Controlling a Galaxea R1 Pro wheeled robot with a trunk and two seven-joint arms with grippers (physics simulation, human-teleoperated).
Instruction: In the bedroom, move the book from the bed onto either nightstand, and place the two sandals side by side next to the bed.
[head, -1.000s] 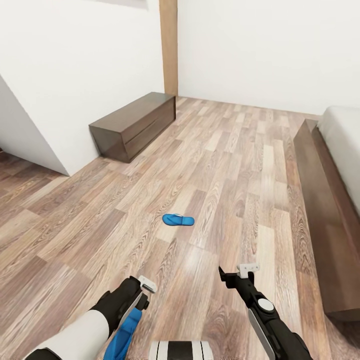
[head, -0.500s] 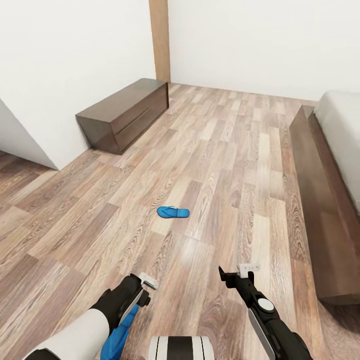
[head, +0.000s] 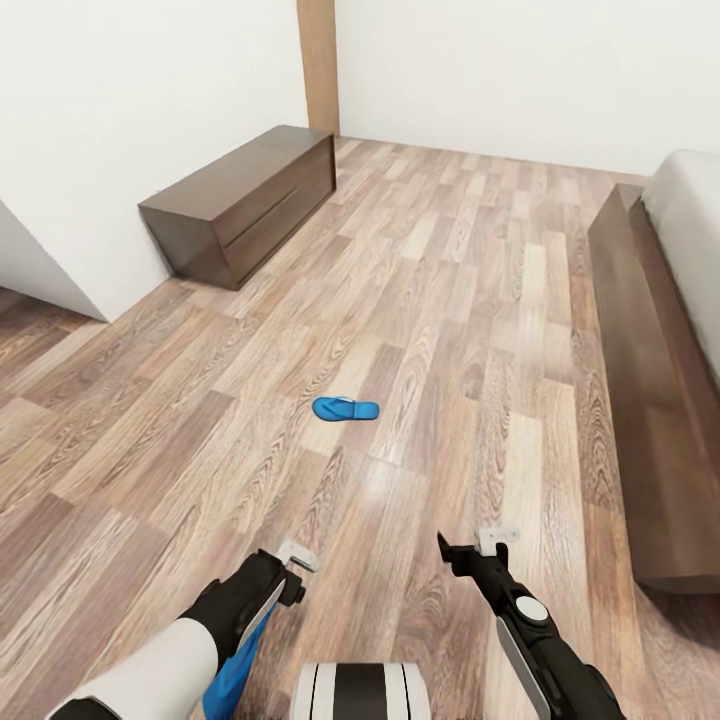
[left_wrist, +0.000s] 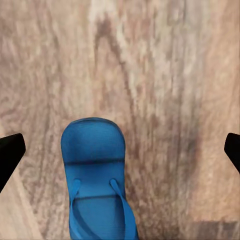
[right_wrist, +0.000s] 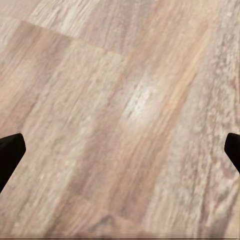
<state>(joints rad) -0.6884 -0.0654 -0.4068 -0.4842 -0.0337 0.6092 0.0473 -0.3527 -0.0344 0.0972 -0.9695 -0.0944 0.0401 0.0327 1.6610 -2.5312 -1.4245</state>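
So the whole head view has slid since a second ago: the low dark-brown wooden cabinet (head: 240, 203) by the white wall sits higher and further left, meaning the camera moved, not the furniture. One bright blue flat sandal (head: 345, 409) lies alone on the brown wood-plank floor (head: 450, 330), well apart from the dark-framed bed with grey mattress (head: 650, 330) at the right. The second blue sandal (left_wrist: 97, 180) lies on the floor under the left gripper (head: 290, 572); those jaws are wide open and don't clamp it. The right gripper (head: 478, 545) hovers with jaws spread wide over bare planks.
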